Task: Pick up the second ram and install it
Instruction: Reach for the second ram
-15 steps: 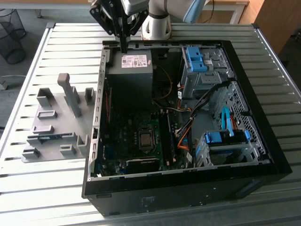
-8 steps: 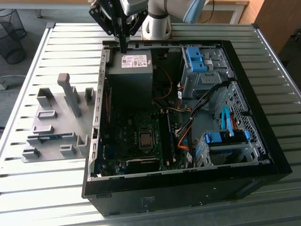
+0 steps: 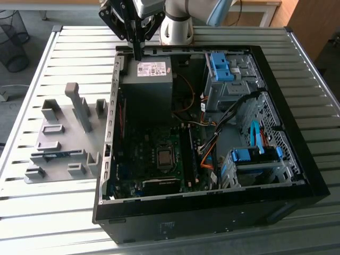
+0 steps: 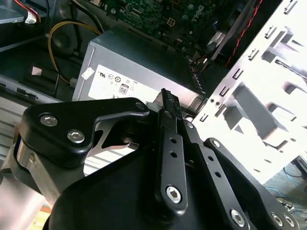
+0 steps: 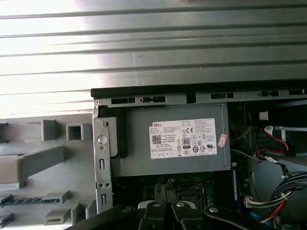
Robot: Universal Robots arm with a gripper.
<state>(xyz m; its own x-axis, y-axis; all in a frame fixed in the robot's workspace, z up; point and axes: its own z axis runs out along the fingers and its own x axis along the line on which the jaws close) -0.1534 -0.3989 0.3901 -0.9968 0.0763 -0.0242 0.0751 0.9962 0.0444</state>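
One gripper [image 3: 137, 53], fingers pressed together on nothing, hangs top centre of exterior view above power supply [image 3: 149, 85]; second ram [image 3: 53, 155] lies lower left, in grey fixture [image 3: 64, 133], long axis across frame.

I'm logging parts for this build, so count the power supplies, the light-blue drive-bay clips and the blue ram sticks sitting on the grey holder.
power supply: 1
light-blue drive-bay clips: 2
blue ram stick on the grey holder: 1
Total: 4
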